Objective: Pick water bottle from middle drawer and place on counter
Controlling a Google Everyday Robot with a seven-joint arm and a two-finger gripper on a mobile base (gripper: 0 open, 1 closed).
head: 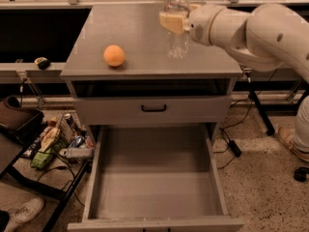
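The water bottle [177, 37], clear with a ribbed body, is held upright over the right part of the counter [140, 37]; its cap is cut off by the top edge. My gripper [174, 21] is shut on the water bottle around its upper body, with the white arm reaching in from the right. I cannot tell whether the bottle's base touches the counter. The middle drawer [154, 187] is pulled out below and its grey floor is bare.
An orange ball [114, 55] sits on the counter's left front. A closed drawer front with a black handle [153, 108] is just under the counter. A low rack with cans and clutter [58, 141] stands at the left. Cables lie on the floor at the right.
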